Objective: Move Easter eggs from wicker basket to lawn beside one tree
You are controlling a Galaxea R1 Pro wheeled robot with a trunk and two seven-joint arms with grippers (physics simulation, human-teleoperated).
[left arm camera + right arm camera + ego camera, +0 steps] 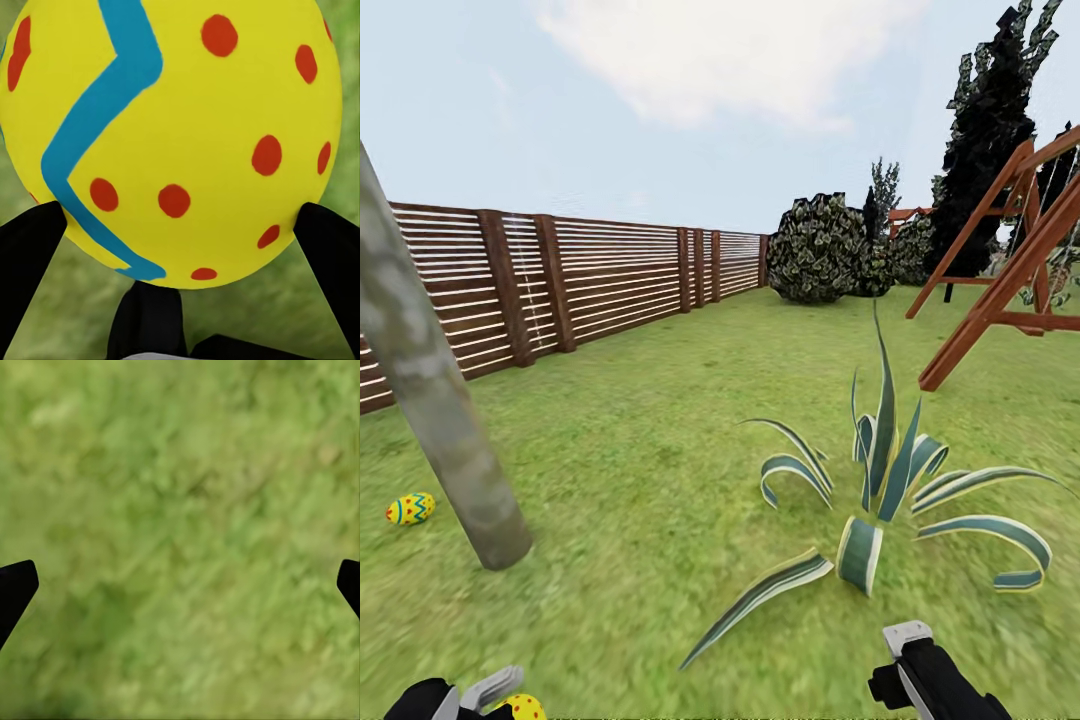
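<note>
- Left hand (176, 247) clamped on an egg (172, 135), low at 7 o'clock.
- Right hand (180, 585) spread apart over grass (180, 472).
- Second egg (410, 509) just beside tree trunk (445, 420), 9 o'clock side.
- No readable writing.

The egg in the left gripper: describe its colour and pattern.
The egg is yellow with red dots and a blue zigzag band, clearest in the left wrist view.

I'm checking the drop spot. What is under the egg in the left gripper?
The egg sits clamped in the left gripper. Blurred green lawn shows past its edges. The patch straight beneath is covered by the egg.
</note>
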